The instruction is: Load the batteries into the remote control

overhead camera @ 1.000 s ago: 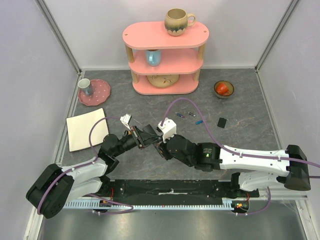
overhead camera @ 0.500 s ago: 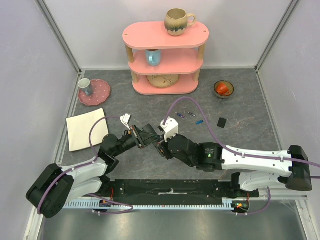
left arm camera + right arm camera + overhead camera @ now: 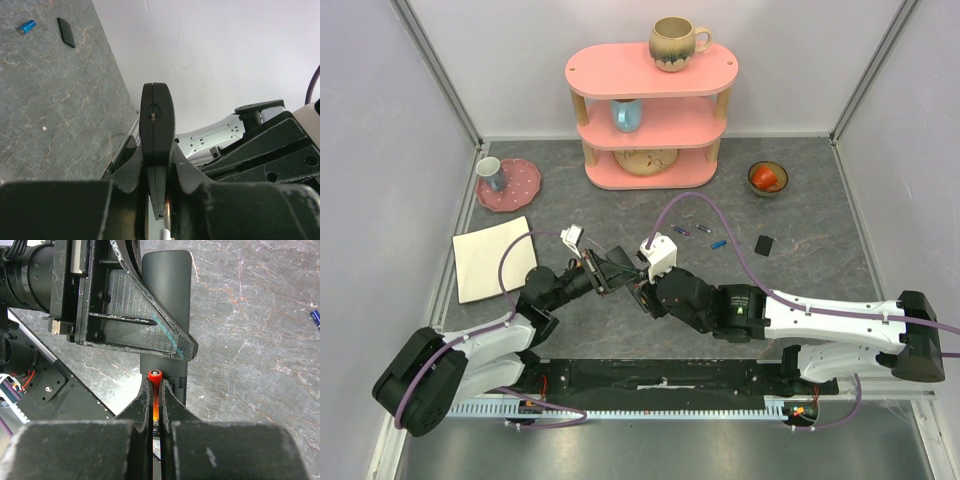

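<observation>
While tip-to-tip: left hand; right hand

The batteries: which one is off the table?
The red-orange battery, pinched between the jaws of the right gripper at the remote control; the blue one lies loose on the table.

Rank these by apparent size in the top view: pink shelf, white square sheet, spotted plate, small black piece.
Largest to smallest:
pink shelf
white square sheet
spotted plate
small black piece
No two look close in size.
</observation>
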Robot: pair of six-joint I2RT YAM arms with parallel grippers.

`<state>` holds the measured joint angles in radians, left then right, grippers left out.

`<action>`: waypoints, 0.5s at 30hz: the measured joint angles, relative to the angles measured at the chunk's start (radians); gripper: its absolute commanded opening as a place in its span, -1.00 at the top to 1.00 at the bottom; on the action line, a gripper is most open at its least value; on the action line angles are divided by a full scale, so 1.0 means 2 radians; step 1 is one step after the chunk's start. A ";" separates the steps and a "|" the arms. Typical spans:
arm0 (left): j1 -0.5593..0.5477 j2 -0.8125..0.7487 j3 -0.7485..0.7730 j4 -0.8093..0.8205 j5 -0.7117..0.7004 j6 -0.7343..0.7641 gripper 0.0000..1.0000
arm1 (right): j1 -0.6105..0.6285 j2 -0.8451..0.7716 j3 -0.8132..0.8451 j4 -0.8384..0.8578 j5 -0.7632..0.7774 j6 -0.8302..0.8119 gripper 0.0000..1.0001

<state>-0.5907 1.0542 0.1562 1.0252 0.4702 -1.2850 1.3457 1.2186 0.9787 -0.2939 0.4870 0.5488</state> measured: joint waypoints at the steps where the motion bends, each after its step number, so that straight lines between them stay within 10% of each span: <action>1: 0.000 0.000 0.001 0.000 0.002 0.000 0.96 | 0.000 0.000 0.000 0.000 -0.001 0.000 1.00; 15: 0.000 0.014 0.015 -0.018 0.019 0.000 0.96 | 0.000 0.000 0.001 -0.012 -0.003 -0.009 1.00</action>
<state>-0.5907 1.0813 0.1860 0.9886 0.5072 -1.2846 1.3457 1.2186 0.9810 -0.3183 0.4805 0.5308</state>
